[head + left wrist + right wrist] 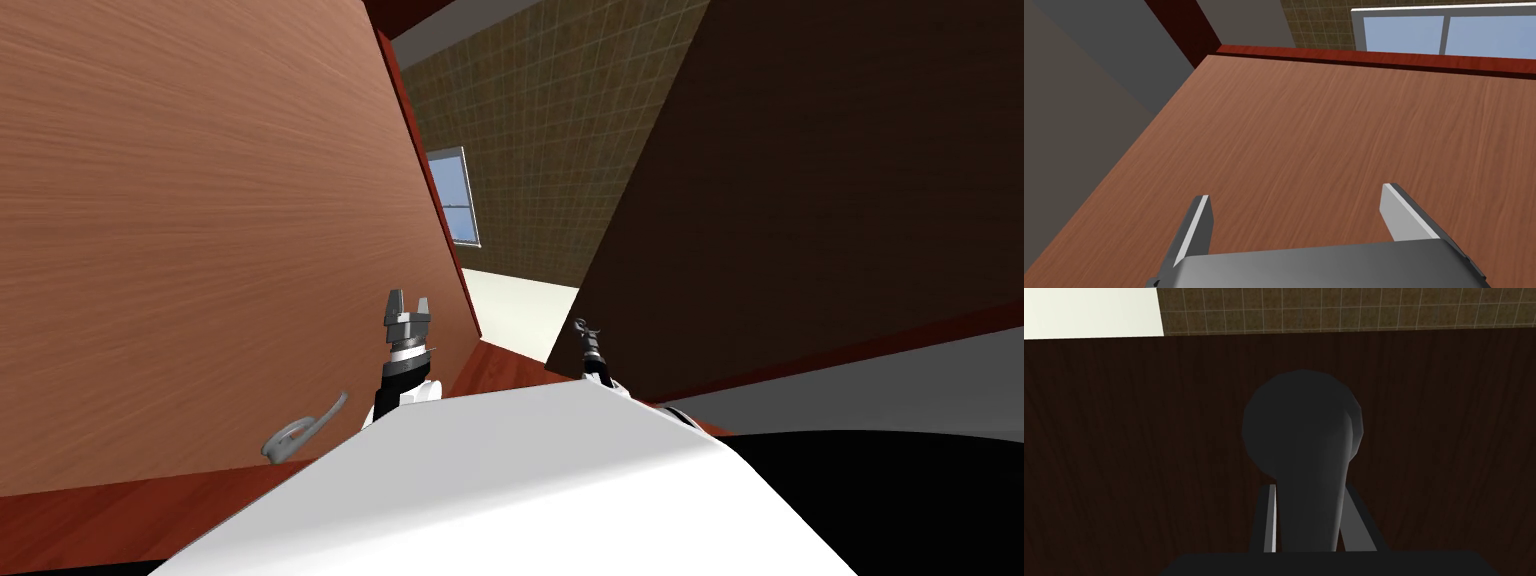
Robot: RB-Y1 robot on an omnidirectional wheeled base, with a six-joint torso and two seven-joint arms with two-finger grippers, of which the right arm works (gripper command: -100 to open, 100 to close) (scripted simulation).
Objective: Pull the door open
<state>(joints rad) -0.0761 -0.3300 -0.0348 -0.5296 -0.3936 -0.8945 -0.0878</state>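
Note:
A dark brown door (830, 190) stands swung toward me on the right, in shadow. My right gripper (585, 335) is at its near edge, shut on the door's dark lever handle (1304, 453), and the fingers (1270, 518) press the lever's sides. A reddish-brown wooden door (200, 220) spans the left side, with a grey lever handle (300, 435) low down. My left gripper (408, 300) stands open close to this door's face (1334, 130), with nothing between its fingers (1199, 220) and well clear of the grey lever.
Between the two doors a gap shows a tiled wall (560, 130), a window (455, 195) and pale floor (515, 305). A red-brown frame edge (1374, 57) borders the left door. A black area (900, 500) lies at lower right.

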